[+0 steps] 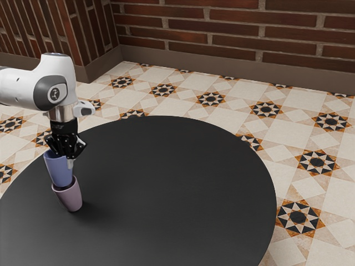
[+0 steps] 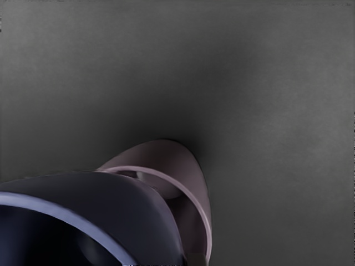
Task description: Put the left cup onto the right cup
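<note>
A blue-violet cup (image 1: pixel 58 172) stands tilted slightly with its base nested inside a mauve cup (image 1: pixel 69 197) near the exterior view's left edge of the round black table (image 1: pixel 177 183). My gripper (image 1: pixel 67 159) hangs straight down over them, shut on the blue-violet cup's rim. In the wrist view the blue-violet cup (image 2: pixel 83 213) looms large right under my hand. The mauve cup (image 2: pixel 183 172) peeks out from beneath and beyond it, its rim partly covered.
The dark tabletop stretches bare toward the exterior view's right. Beyond the table lie a patterned tile floor (image 1: pixel 288 116) and a brick wall (image 1: pixel 233 27) at the back.
</note>
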Motion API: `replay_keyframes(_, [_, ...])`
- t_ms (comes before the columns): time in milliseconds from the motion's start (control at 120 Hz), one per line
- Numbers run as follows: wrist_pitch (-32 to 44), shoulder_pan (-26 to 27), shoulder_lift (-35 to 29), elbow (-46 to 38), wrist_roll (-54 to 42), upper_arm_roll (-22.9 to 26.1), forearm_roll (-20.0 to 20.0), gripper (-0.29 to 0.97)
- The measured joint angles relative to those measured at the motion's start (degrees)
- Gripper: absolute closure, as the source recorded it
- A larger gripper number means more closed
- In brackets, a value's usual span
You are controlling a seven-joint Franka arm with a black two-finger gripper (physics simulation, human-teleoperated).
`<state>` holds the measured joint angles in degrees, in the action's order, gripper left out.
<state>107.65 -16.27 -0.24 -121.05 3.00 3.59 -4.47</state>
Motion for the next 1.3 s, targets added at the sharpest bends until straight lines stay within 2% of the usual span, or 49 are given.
replay_keyframes(300, [-1.16,-0.13,-0.15,0.09,1.07,0.18,0.89,0.55])
replay_keyframes(942, [-3.64,1.55,-3.09,1.98,2.72,0.83,1.49,0.38])
replay_keyframes(1300, [-6.17,5.44,-3.75,6.16,3.61,1.85,2.09,0.12])
